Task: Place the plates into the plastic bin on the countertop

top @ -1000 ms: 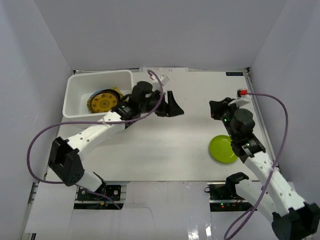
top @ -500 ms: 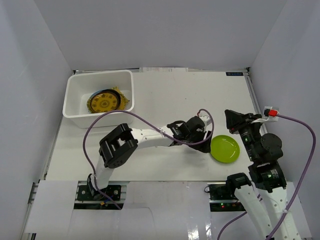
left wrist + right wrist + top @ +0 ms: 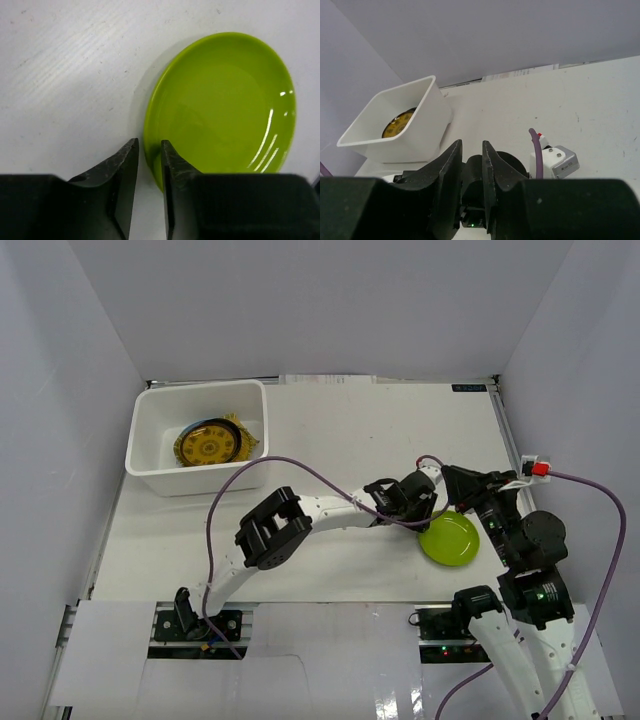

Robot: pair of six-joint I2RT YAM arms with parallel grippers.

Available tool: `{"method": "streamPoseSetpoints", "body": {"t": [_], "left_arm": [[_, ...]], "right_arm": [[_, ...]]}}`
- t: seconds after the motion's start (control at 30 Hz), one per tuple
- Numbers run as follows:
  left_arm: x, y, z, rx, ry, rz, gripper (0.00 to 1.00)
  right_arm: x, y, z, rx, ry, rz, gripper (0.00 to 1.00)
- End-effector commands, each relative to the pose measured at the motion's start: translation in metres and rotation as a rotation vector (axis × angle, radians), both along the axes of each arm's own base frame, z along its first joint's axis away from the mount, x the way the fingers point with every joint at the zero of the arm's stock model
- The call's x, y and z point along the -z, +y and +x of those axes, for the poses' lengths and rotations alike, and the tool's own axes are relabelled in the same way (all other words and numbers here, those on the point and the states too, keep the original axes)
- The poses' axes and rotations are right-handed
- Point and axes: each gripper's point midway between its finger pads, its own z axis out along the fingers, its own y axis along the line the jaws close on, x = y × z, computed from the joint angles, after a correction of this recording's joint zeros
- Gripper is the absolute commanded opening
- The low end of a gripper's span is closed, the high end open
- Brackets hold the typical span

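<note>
The lime green plate (image 3: pixel 452 540) lies flat on the white countertop (image 3: pixel 330 430) at the near right. My left gripper (image 3: pixel 428 516) reaches across to its left rim. In the left wrist view the plate (image 3: pixel 225 110) fills the upper right. The left gripper (image 3: pixel 150 146) has its jaws closed narrowly, one finger inside the rim and one outside. My right gripper (image 3: pixel 452 477) hovers just behind the plate, jaws nearly together with nothing between them (image 3: pixel 471 145). The white plastic bin (image 3: pixel 200 386) at the far left holds a gold-patterned dark-rimmed plate (image 3: pixel 208 443). The other plates are partly visible beneath it.
The left arm (image 3: pixel 330 510) stretches across the middle of the table with its purple cable (image 3: pixel 250 475) looping over it. White walls close in the table on three sides. The bin (image 3: pixel 422 125) and the left wrist camera (image 3: pixel 555 162) show in the right wrist view.
My left arm swung from beside the bin across to the green plate and set its jaws on the rim. My right arm drew back toward the near right. The plate stayed put.
</note>
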Motion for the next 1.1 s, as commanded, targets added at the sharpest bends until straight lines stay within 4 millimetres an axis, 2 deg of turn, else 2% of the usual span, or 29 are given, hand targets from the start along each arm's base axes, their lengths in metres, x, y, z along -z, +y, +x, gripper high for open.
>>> {"method": "streamPoseSetpoints", "body": {"t": [0.0, 0.07, 0.1, 0.13, 0.23, 0.27, 0.37, 0.4, 0.47, 0.5, 0.53, 0.57, 0.6, 0.63, 0.7, 0.73, 0.77, 0.8, 0.87, 0.9, 0.97, 1.0, 1.07], "left_arm": [[-0.001, -0.002, 0.007, -0.011, -0.041, 0.037, 0.32], [0.002, 0.001, 0.009, -0.023, -0.052, 0.053, 0.16], [0.002, 0.002, 0.01, -0.029, -0.058, 0.056, 0.11], [0.001, 0.005, 0.012, -0.034, -0.07, 0.064, 0.0], [-0.016, 0.014, 0.02, -0.071, -0.124, 0.058, 0.0], [-0.028, 0.02, 0.022, -0.082, -0.14, 0.05, 0.0], [-0.053, 0.036, 0.034, -0.126, -0.155, 0.004, 0.0], [-0.07, 0.054, 0.041, -0.157, -0.159, -0.024, 0.0], [-0.088, 0.076, 0.048, -0.203, -0.155, -0.059, 0.0], [-0.106, 0.105, 0.055, -0.245, -0.157, -0.091, 0.0], [-0.116, 0.121, 0.058, -0.268, -0.155, -0.115, 0.0], [-0.141, 0.154, 0.064, -0.314, -0.147, -0.183, 0.0], [-0.122, 0.168, 0.069, -0.336, -0.104, -0.169, 0.0], [-0.169, 0.188, 0.067, -0.346, -0.128, -0.286, 0.0], [-0.197, 0.222, 0.068, -0.381, -0.108, -0.394, 0.0], [-0.222, 0.264, 0.078, -0.457, -0.152, -0.441, 0.0], [-0.232, 0.287, 0.083, -0.509, -0.178, -0.449, 0.0], [-0.234, 0.323, 0.096, -0.603, -0.198, -0.423, 0.0], [-0.255, 0.37, 0.102, -0.721, -0.258, -0.433, 0.0], [-0.253, 0.408, 0.113, -0.825, -0.263, -0.408, 0.0], [-0.253, 0.445, 0.118, -0.931, -0.277, -0.405, 0.0], [-0.251, 0.48, 0.126, -1.029, -0.285, -0.41, 0.0], [-0.242, 0.5, 0.127, -1.067, -0.233, -0.475, 0.0]], "right_arm": [[-0.001, 0.003, -0.001, -0.017, -0.027, -0.006, 0.29], [0.0, 0.003, -0.001, -0.021, -0.026, -0.011, 0.29], [0.0, 0.003, -0.001, -0.021, -0.028, -0.017, 0.29], [0.0, 0.003, 0.0, -0.017, -0.029, -0.019, 0.29], [0.001, -0.004, 0.002, 0.017, -0.035, -0.036, 0.3], [-0.001, -0.01, 0.004, 0.054, -0.037, -0.034, 0.3], [-0.003, -0.009, 0.004, 0.048, -0.038, -0.041, 0.3], [-0.003, -0.008, 0.004, 0.044, -0.037, -0.041, 0.3], [-0.003, -0.007, 0.003, 0.041, -0.034, -0.039, 0.31], [-0.003, -0.007, 0.003, 0.039, -0.035, -0.039, 0.31], [-0.004, -0.007, 0.002, 0.035, -0.036, -0.04, 0.31], [-0.004, -0.007, 0.001, 0.033, -0.038, -0.039, 0.31], [-0.003, -0.006, 0.001, 0.032, -0.036, -0.038, 0.32], [-0.003, -0.006, 0.002, 0.032, -0.037, -0.038, 0.32], [-0.001, -0.005, 0.004, 0.031, -0.03, -0.039, 0.31], [0.003, -0.003, 0.005, 0.017, -0.023, -0.039, 0.32], [0.003, 0.002, 0.004, -0.007, -0.026, -0.04, 0.32], [0.005, 0.004, 0.005, -0.018, -0.019, -0.039, 0.32], [0.013, 0.011, 0.007, -0.054, -0.004, -0.041, 0.32], [0.016, 0.015, 0.011, -0.068, 0.008, -0.038, 0.32], [0.029, 0.026, 0.013, -0.124, 0.044, -0.045, 0.33], [0.037, 0.032, 0.019, -0.15, 0.072, -0.05, 0.34], [0.051, 0.047, 0.019, -0.237, 0.12, -0.058, 0.36]]}}
